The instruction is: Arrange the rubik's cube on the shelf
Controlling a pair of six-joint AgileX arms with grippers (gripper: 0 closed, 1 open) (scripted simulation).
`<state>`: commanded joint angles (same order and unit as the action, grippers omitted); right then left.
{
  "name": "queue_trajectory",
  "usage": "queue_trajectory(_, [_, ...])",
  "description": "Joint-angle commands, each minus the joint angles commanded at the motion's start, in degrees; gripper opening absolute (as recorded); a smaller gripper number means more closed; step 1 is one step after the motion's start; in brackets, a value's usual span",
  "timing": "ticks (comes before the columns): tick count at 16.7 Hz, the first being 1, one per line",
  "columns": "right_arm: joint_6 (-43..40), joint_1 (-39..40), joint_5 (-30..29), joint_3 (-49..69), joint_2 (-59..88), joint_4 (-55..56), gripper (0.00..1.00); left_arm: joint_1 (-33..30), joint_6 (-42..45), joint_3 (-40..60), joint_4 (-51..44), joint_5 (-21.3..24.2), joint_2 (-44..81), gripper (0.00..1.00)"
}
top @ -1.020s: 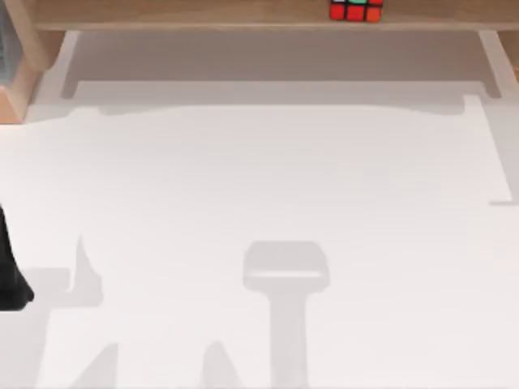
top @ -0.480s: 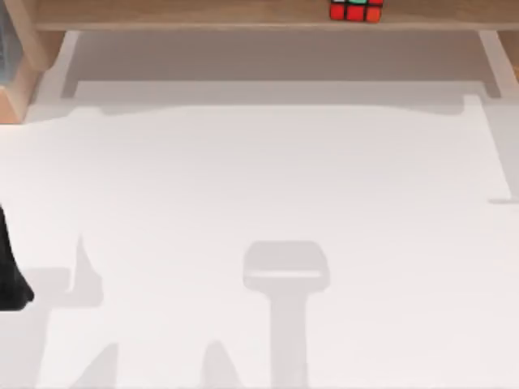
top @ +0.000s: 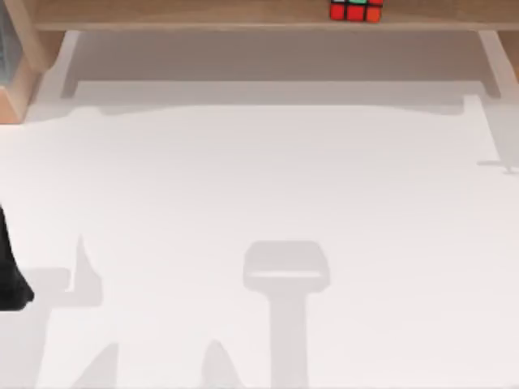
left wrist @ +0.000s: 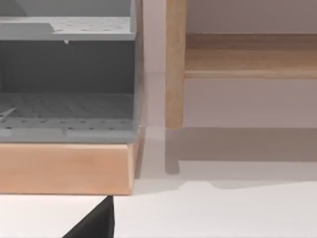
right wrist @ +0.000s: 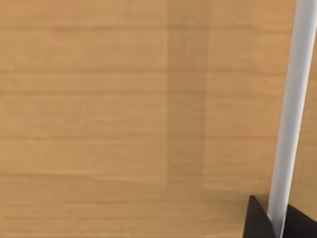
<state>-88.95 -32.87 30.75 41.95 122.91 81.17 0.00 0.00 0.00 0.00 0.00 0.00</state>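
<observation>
Top view: the small red, green and orange rubik's cube (top: 355, 10) sits on the long light-brown wooden shelf (top: 203, 14) at the frame's upper edge, above the white table (top: 259, 186); I cannot tell either pincer's state.

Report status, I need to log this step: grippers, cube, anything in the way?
Left arm parked at table's left edge. Rubik's cube sits on the shelf, right of centre, nothing gripping it. Nothing in the way near the cube.

Rubik's cube (top: 355, 10) on the shelf (top: 203, 14), right of centre, behind the table (top: 259, 178).
</observation>
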Motion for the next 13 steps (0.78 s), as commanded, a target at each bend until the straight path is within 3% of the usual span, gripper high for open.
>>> queue_trajectory(5, [0.0, 0.0, -0.4, 0.7, 0.4, -0.6, 0.0, 0.0, 0.0, 0.0, 0.0, 0.0, 0.0, 1.0])
queue_trajectory(13, [0.0, 4.6, -4.9, 14.0, 5.9, -8.4, 0.0, 0.0, 0.0, 0.0, 0.0, 0.0, 0.0, 1.0])
